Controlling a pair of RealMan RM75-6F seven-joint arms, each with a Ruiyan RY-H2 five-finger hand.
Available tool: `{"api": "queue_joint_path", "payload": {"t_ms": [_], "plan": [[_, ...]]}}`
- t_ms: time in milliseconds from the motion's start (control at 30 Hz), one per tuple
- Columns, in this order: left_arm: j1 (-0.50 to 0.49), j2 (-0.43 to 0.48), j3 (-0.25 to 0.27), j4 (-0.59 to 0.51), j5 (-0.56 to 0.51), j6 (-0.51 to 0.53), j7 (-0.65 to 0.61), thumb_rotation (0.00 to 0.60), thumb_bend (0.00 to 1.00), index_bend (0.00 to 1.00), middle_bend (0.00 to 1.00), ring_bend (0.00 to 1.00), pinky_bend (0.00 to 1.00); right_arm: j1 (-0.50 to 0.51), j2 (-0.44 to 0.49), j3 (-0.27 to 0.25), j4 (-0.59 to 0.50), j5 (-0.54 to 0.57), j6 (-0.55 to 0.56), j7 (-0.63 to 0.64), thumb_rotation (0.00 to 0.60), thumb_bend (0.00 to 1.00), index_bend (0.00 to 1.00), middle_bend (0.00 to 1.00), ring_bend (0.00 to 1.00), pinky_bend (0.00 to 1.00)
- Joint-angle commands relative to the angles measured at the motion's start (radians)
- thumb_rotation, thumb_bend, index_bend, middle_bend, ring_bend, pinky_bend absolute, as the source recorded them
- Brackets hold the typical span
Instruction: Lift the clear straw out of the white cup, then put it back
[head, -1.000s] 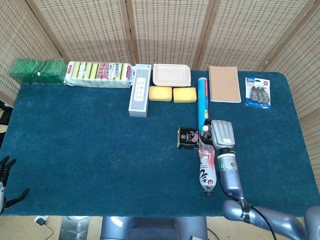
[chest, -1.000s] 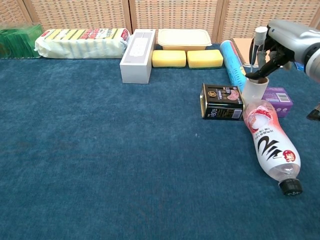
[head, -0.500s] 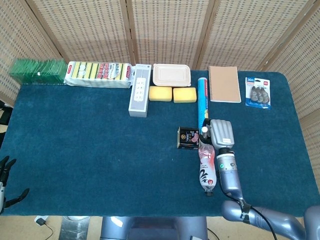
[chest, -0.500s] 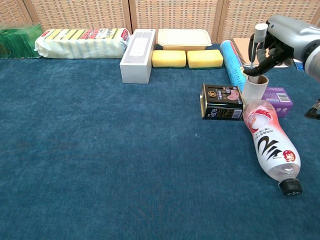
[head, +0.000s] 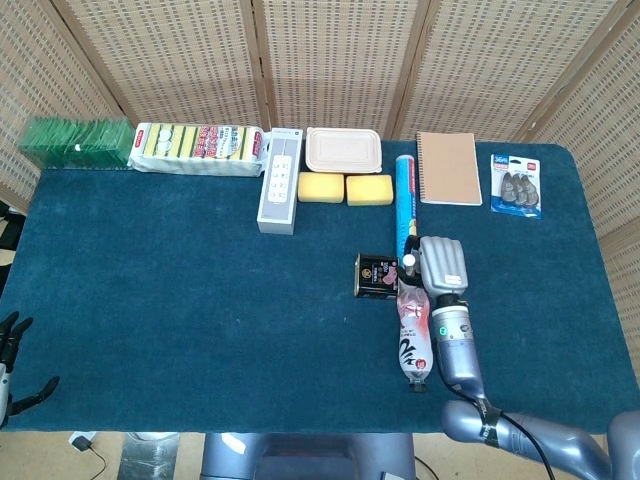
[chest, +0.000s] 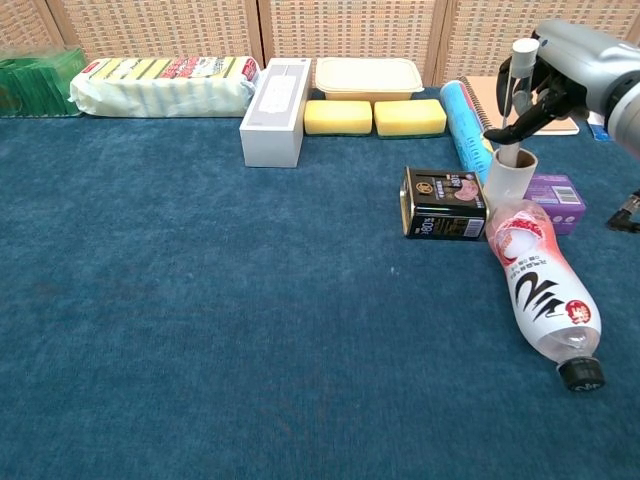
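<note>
The white cup (chest: 508, 176) stands upright between a black tin and a small purple box. My right hand (chest: 572, 68) hovers just above and behind it and pinches the clear straw (chest: 510, 95), which stands nearly upright with its lower end at the cup's mouth. From the head view the right hand (head: 443, 265) covers most of the cup, and only a bit of the rim (head: 409, 262) shows. My left hand (head: 12, 365) hangs at the table's near left corner, fingers apart and holding nothing.
A black tin (chest: 444, 203) stands left of the cup, and a pink-labelled bottle (chest: 540, 288) lies in front of it. A purple box (chest: 556, 198) sits to the right and a blue tube (chest: 463, 122) behind. Sponges (chest: 375, 117), a white box (chest: 274, 97) and a notebook (head: 448, 168) line the back.
My right hand has risen a little above the cup, drawing the straw upward with it. The left hand has not moved.
</note>
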Motion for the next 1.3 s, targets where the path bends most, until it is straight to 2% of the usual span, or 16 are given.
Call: {"api": "queue_joint_path", "payload": {"t_ms": [33,633,1300], "plan": [[0.0,0.0,0.0,0.0,0.0,0.0,-0.001,0.6,0.19,0.07,0.0,0.0,0.15,0.0,-0.001,0.002,-0.002,-0.003,0.004,0.002,0.6,0.32,0.68,0.81,0.89,0.88],[0.002,-0.002,0.002,0.003,0.004,0.005,-0.006,0.6,0.2,0.07,0.0,0.0,0.15,-0.008,0.02,0.019,-0.045,-0.025,0.032,0.015,0.6,0.33,0.72,0.89,0.97,0.94],[0.002,-0.002,0.002,0.006,0.005,0.006,-0.011,0.6,0.2,0.07,0.0,0.0,0.15,-0.01,0.047,0.031,-0.089,-0.05,0.065,0.002,0.6,0.34,0.74,0.91,1.0,0.97]]}}
